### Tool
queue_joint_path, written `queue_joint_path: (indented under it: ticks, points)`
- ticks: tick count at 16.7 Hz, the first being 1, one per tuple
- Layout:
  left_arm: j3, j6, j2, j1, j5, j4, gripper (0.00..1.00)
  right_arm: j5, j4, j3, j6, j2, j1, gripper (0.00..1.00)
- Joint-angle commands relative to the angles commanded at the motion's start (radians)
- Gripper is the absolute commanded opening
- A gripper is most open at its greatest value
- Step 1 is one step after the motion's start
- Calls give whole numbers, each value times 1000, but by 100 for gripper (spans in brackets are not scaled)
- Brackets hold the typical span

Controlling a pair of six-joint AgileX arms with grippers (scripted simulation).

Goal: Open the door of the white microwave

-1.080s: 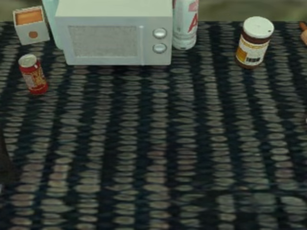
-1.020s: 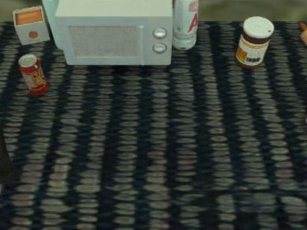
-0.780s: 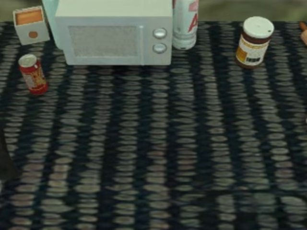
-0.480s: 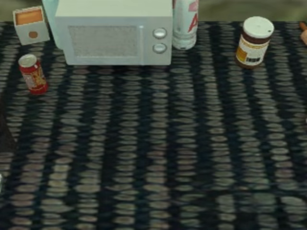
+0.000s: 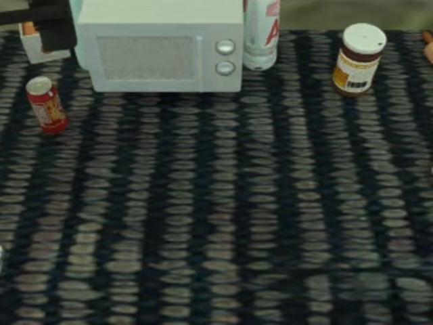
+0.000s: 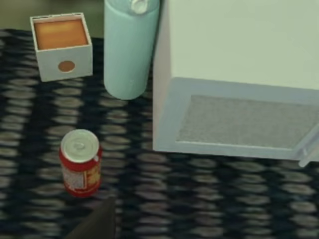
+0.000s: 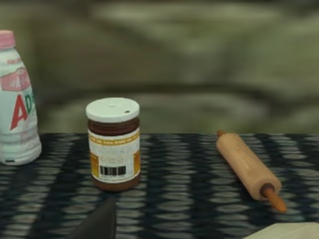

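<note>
The near part of the surface (image 5: 223, 223) is bare. Toward the far left corner, past the red can (image 5: 46, 103), the left tool (image 5: 53, 26) has swung in from the left edge and now hovers over the small white box (image 6: 62, 46); whether it is open I cannot tell. Beside it at the far edge, the white microwave (image 5: 162, 42) keeps its door (image 5: 145, 59) shut, so the approach has only begun. The right tool is unseen.

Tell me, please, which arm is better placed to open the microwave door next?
Left, I'd judge: the left gripper sits just beside the white microwave, close to the shut door; the right arm is out of the top view.
</note>
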Motion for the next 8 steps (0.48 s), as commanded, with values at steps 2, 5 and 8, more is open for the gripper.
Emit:
queue_joint_path:
  ticks: [2, 5, 8]
  points:
    - [225, -46, 216, -50, -27, -117, 100, 0, 0, 0, 0, 0, 0, 100]
    - [546, -112, 521, -121, -65, -280, 100, 0, 0, 0, 0, 0, 0, 100]
    - [829, -169, 786, -183, -96, -418, 100, 0, 0, 0, 0, 0, 0, 100]
